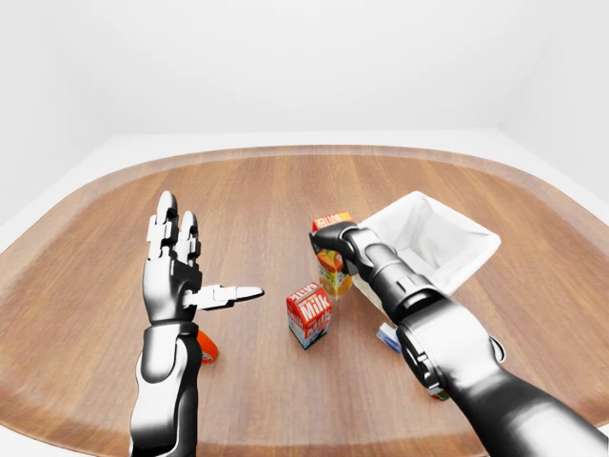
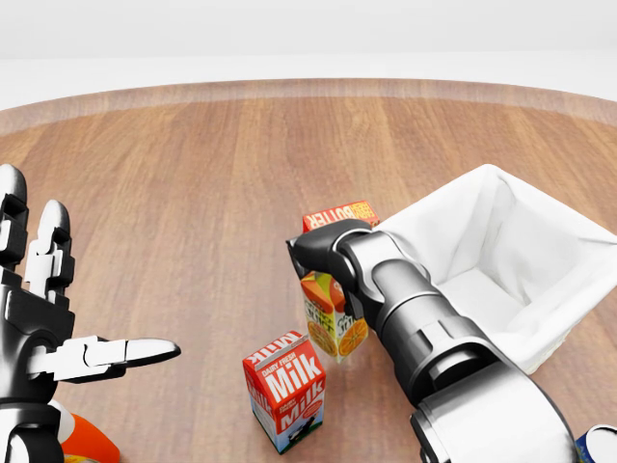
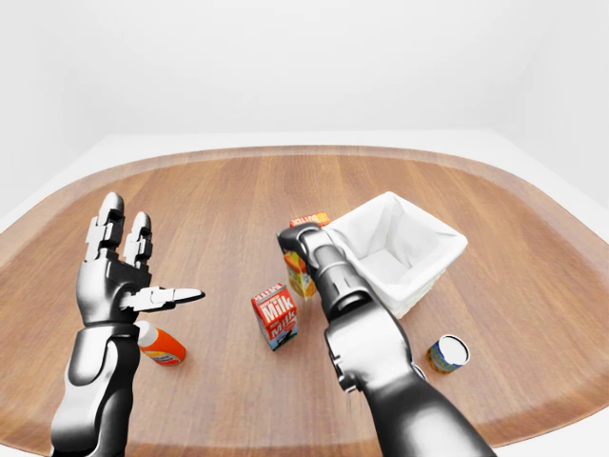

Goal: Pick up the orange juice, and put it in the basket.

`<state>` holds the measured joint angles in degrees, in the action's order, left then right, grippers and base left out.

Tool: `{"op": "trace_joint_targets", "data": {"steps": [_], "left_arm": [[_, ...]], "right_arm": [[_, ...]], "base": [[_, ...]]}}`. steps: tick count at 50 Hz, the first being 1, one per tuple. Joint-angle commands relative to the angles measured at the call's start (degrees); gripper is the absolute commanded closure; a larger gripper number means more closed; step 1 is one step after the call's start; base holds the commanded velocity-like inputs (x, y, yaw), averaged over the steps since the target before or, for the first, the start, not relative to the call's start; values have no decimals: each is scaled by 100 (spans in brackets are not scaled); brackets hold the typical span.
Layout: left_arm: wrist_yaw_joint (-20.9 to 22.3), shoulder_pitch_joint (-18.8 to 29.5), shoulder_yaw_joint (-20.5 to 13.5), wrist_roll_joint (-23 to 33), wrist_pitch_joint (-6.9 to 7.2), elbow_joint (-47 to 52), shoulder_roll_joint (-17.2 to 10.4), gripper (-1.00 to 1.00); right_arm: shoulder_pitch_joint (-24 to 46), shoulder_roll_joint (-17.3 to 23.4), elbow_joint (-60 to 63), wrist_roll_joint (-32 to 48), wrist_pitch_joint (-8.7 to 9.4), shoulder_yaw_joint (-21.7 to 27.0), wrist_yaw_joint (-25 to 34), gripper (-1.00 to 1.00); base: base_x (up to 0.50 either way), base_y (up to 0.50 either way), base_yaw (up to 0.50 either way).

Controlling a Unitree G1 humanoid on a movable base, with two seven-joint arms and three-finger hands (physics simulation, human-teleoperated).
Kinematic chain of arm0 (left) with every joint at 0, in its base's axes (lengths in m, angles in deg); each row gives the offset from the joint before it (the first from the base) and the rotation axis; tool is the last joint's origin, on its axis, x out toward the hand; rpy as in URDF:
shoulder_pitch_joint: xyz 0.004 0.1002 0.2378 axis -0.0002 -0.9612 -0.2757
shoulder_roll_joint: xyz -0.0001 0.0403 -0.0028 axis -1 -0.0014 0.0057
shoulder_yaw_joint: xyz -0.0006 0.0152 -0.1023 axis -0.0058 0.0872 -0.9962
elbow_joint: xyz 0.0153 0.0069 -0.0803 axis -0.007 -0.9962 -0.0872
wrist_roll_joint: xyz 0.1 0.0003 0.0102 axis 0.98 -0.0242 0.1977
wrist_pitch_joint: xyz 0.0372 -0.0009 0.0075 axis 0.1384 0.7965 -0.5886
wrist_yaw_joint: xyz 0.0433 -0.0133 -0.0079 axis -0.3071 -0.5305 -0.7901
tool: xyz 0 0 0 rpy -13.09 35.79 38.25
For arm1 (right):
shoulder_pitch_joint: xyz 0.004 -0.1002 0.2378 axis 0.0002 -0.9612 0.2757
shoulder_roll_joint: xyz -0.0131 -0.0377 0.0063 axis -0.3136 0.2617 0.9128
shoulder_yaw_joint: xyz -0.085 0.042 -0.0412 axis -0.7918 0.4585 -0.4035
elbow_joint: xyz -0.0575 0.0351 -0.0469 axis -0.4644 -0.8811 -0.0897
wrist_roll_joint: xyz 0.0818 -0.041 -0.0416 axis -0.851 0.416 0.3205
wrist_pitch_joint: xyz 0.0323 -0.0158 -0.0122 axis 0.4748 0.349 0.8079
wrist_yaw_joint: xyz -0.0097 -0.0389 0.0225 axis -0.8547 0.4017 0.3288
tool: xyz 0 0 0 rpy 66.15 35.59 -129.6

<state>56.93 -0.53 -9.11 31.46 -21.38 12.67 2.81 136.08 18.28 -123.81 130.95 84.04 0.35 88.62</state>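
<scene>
The orange juice carton stands upright in the middle of the head view, just left of the white cloth-lined basket. My right hand comes in from the lower right, and its fingers close round the carton's top. The carton's base looks slightly raised off the wooden table. At the left edge my left hand is held up open, fingers spread, holding nothing.
A red butter box lies just above the juice. Below the juice stands a red milk carton. An orange bottle lies near my left arm. A tin can sits below the basket.
</scene>
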Motion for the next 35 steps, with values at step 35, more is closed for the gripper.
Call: {"op": "trace_joint_targets", "data": {"steps": [35], "left_arm": [[-12,-5,-6,-21,0,46,2,-100]], "right_arm": [[419,66,256,391,0,58,227,100]], "base": [[0,0,0]]}}
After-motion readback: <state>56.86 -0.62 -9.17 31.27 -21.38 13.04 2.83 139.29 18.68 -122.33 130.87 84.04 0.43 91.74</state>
